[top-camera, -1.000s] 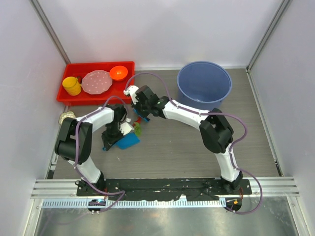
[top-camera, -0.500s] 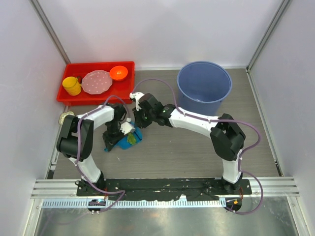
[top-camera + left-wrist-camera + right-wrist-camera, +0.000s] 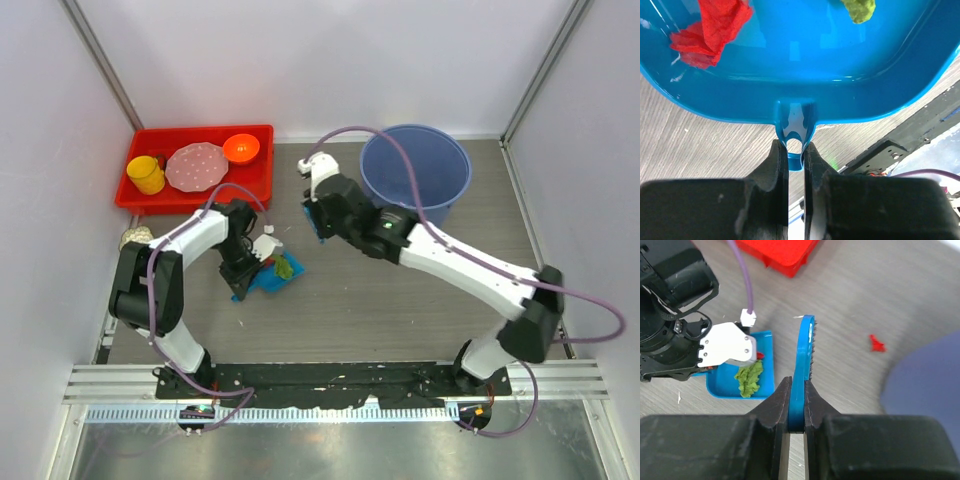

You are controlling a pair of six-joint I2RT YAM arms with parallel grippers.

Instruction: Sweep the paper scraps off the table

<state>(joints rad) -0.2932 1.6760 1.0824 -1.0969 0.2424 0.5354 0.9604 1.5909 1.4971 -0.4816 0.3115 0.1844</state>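
My left end effector [image 3: 795, 150] is pinched tight on the dustpan [image 3: 805, 65] handle. My right end effector [image 3: 797, 390] is clamped on the brush [image 3: 805, 355], lifted off the surface [image 3: 855, 295]. Partly done: a red scrap [image 3: 710, 30] and a green scrap [image 3: 860, 9] lie in the dustpan. Left to do: one loose red bit [image 3: 877, 343] sits on the surface near the bucket [image 3: 415, 170]; other scraps not visible. No readable writing or brand anywhere.
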